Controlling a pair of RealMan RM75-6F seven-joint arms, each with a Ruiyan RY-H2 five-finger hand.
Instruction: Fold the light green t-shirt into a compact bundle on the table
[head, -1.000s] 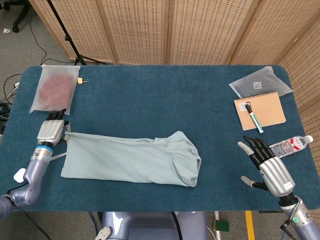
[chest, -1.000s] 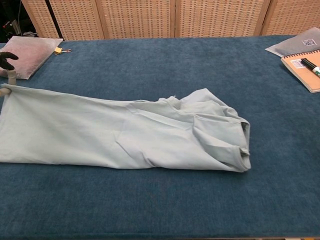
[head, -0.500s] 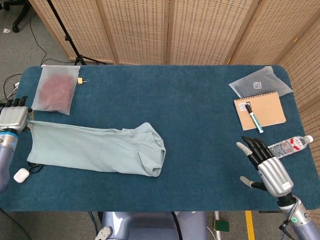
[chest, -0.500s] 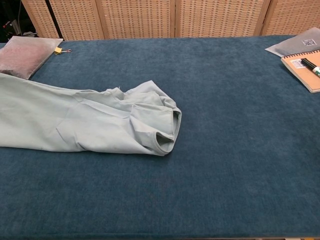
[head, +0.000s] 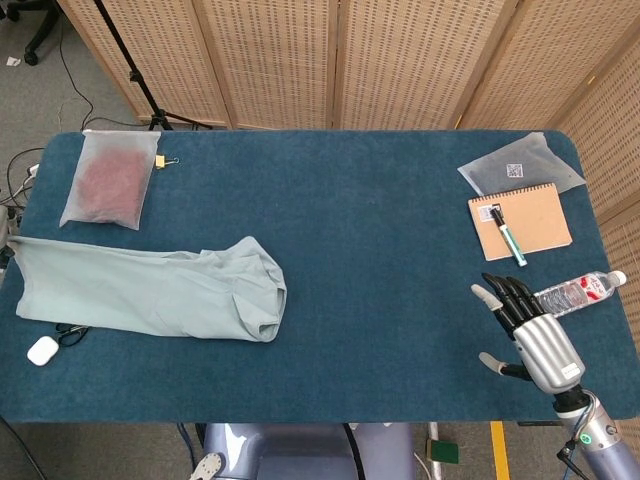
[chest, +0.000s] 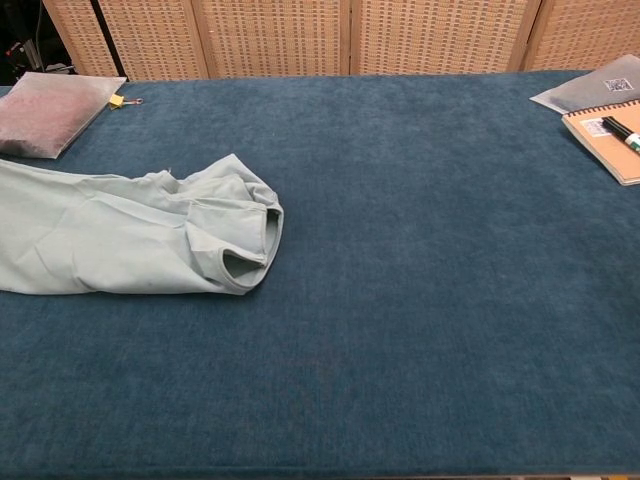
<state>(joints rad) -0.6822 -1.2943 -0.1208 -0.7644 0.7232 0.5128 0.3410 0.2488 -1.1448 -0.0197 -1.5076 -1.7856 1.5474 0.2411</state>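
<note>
Partly t-shirt (head: 150, 292) cut off at table (head: 380, 250) L edge; L hand unseen.

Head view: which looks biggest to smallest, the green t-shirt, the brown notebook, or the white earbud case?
1. Light green t-shirt, by far the largest.
2. Brown notebook.
3. White earbud case, clearly smallest.

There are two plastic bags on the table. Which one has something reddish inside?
The plastic bag at the far left corner, beside the small binder clip, shows reddish contents. The bag at the far right, above the notebook, looks grey with a small label.
</note>
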